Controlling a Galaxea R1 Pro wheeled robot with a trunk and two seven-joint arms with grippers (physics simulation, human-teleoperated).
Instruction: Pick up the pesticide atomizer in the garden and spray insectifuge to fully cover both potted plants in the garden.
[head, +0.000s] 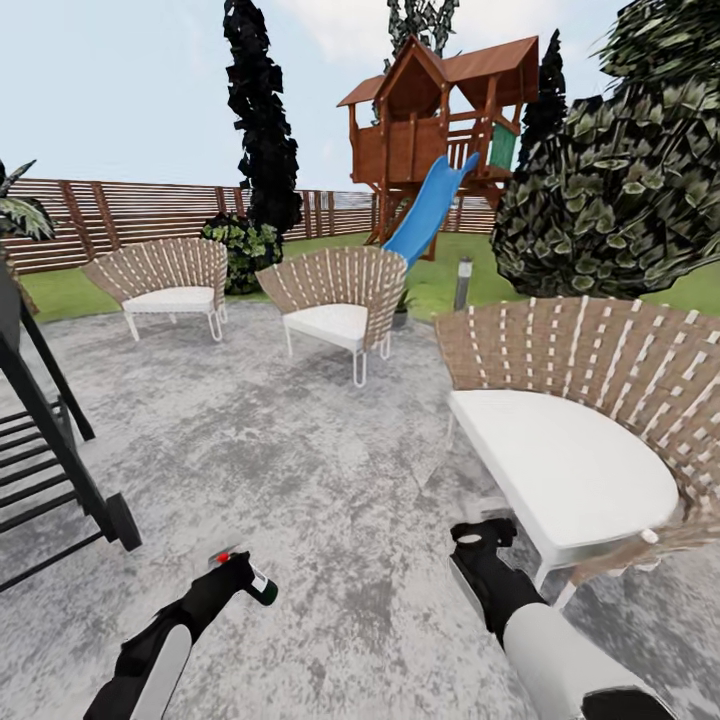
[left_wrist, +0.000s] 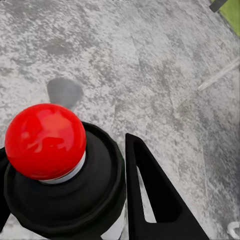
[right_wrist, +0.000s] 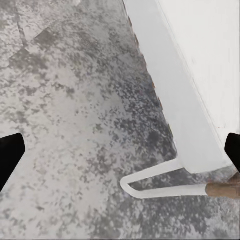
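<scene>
The dark atomizer (head: 252, 583), red dot on its head, sits clamped in the left gripper (head: 238, 574) low above the garden's mottled grey patio (head: 300, 470).

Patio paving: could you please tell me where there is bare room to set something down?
The patio is bare between the black rack and the near wicker seat, up to the two far seats. It is tight by the right pincer, beside that seat's leg.
</scene>
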